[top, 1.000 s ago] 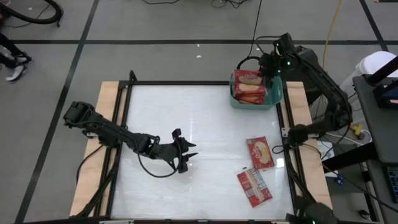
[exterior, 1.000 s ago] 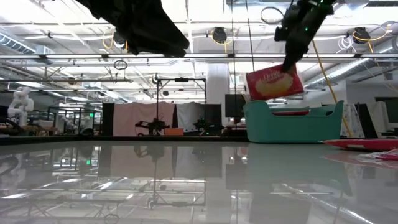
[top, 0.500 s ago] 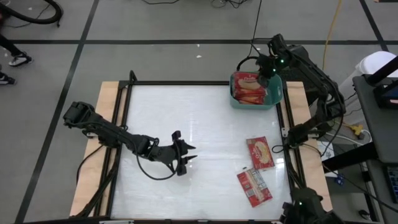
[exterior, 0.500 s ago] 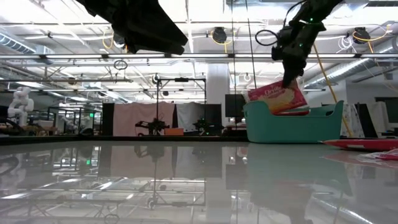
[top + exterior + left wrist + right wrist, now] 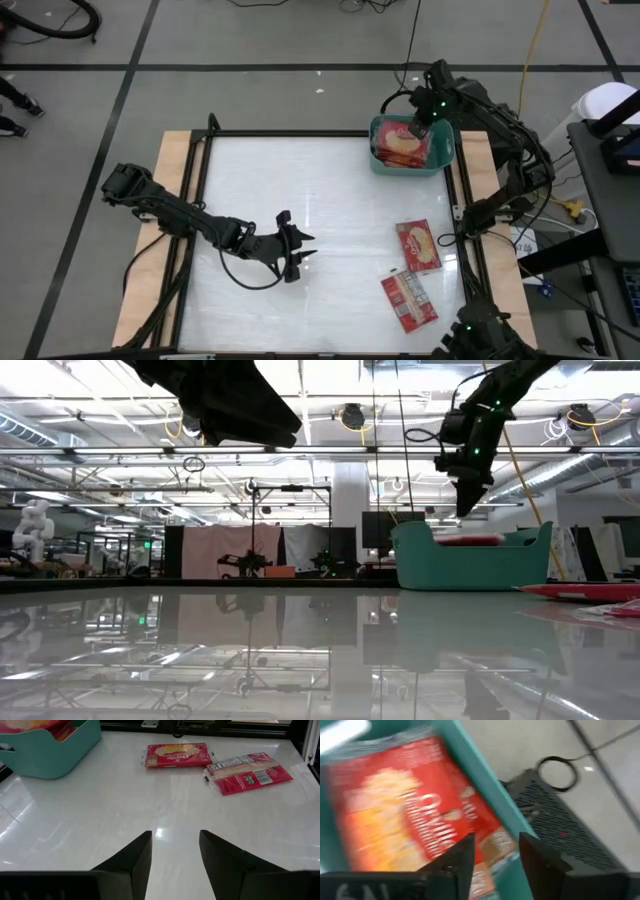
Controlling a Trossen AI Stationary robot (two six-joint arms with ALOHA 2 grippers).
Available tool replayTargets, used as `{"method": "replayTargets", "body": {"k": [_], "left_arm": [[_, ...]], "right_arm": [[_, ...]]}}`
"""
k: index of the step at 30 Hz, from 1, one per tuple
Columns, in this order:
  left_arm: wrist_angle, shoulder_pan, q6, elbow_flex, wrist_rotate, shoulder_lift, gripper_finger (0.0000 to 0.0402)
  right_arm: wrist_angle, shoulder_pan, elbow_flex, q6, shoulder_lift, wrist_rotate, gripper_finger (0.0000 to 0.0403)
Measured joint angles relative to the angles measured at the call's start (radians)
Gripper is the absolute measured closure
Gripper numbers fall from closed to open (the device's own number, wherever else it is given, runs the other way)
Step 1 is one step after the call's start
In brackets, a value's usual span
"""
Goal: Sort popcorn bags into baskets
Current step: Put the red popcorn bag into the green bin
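Observation:
The teal basket (image 5: 447,150) stands at the table's far right corner with red popcorn bags (image 5: 403,146) lying inside it. My right gripper (image 5: 417,128) hovers just above it, open; in its wrist view a red bag with a yellow picture (image 5: 405,820) lies below the open fingers, against the basket's wall (image 5: 485,780). Two more bags lie flat on the table at the right: one picture side up (image 5: 418,245), one printed panel up (image 5: 408,300). My left gripper (image 5: 306,248) hangs open above the table's middle, holding nothing.
A black frame rail (image 5: 462,215) and wooden strips run along the table's left and right sides. The white tabletop (image 5: 300,180) between my left gripper and the basket is bare. A black cable loop (image 5: 395,100) lies behind the basket.
My right gripper came down toward the basket with a red bag hanging from it, tipping more steeply downward, and let go. The bag, held above the rim a second ago, now lies inside the basket, and the gripper stands just above it.

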Motion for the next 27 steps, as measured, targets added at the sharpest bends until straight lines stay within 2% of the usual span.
{"method": "replayTargets", "body": {"k": [3, 5, 8, 12, 19, 23, 27], "left_arm": [[0.0, 0.0, 0.0, 0.0, 0.0, 0.0, 0.0231], [0.0, 0.0, 0.0, 0.0, 0.0, 0.0, 0.0231], [-0.001, -0.004, 0.0, 0.0, 0.0, 0.0, 0.0231], [0.0, -0.01, 0.0, 0.0, 0.0, 0.0, 0.0231], [-0.001, -0.014, -0.019, 0.0, 0.0, 0.0, 0.0231], [-0.001, -0.021, -0.022, 0.0, 0.0, 0.0, 0.0231], [-0.001, -0.024, -0.022, 0.0, 0.0, 0.0, 0.0231]], "right_arm": [[0.055, 0.027, -0.03, 0.011, 0.0, 0.083, 0.0235], [0.062, 0.041, -0.039, 0.032, -0.005, 0.06, 0.0225], [0.016, 0.07, -0.041, 0.072, -0.025, -0.033, 0.0225], [-0.058, 0.128, -0.042, 0.109, -0.04, -0.062, 0.0255], [-0.109, 0.186, -0.084, 0.191, -0.041, -0.039, 0.0341], [-0.044, 0.188, -0.15, 0.196, -0.041, 0.049, 0.0375], [0.059, 0.177, -0.21, 0.176, -0.041, 0.085, 0.0386]]}}
